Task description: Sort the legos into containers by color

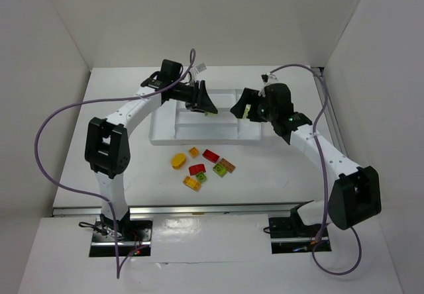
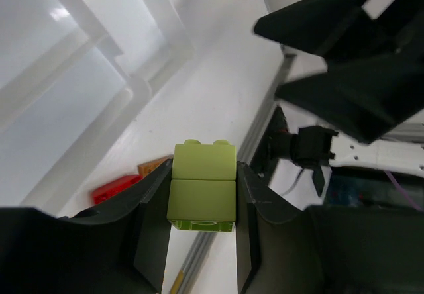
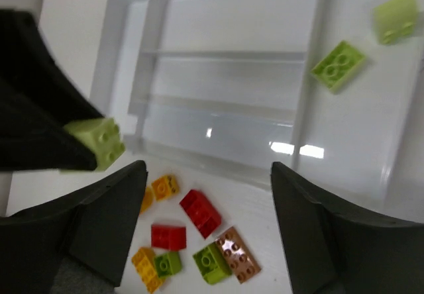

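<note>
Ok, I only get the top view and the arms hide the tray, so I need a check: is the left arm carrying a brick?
Observer: Yes, the left jaws are shut on a pale green brick.
Operator: Anything sorted yet?
Observer: A bright green brick and a paler green brick lie in the tray.
Operator: And the right jaws?
Observer: Open, with nothing between them.

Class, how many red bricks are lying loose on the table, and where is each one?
2. The far red brick lies closest to the tray. The near red brick lies just left of the green brick, farther from the tray. None seems hidden.
</note>
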